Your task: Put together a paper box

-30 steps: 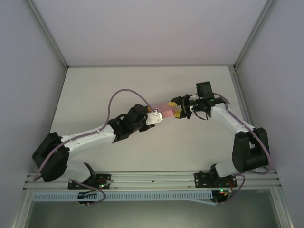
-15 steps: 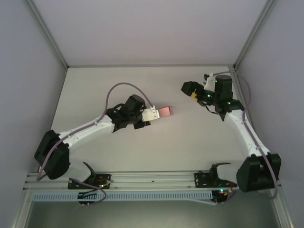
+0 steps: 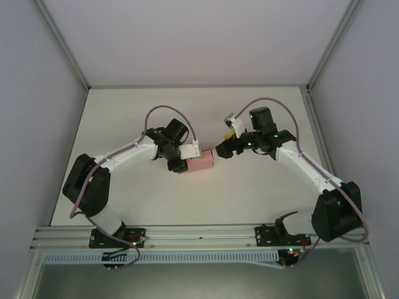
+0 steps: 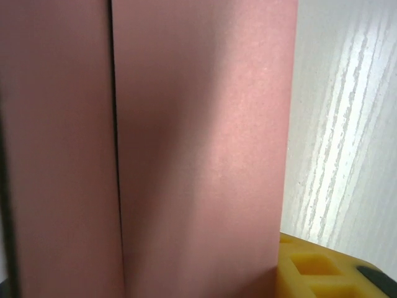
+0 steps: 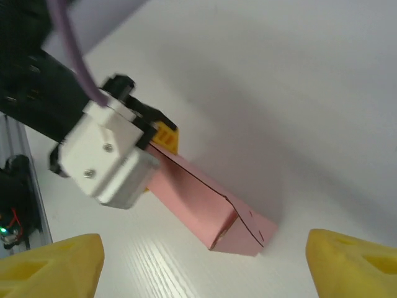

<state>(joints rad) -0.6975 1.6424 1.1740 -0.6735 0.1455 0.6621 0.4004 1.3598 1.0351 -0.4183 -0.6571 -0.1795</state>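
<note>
Paper box (image 3: 202, 159) sits in left end effector (image 3: 184, 159), right end effector (image 3: 222, 151) spread.

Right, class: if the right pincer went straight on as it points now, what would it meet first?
Most likely the pink paper box: its folded end lies straight ahead of the right pincer, whose jaws stand open. Depth is unclear.

One paper box (image 3: 201, 160), pale pink, on one white table (image 3: 124, 118). Two robot arms: left arm (image 3: 124, 163) and right arm (image 3: 305, 169). Two grippers, one per arm: left gripper (image 3: 184, 161) and right gripper (image 3: 220, 151). Two yellow fingertips (image 5: 53, 264) on the right gripper, right wrist view.
</note>
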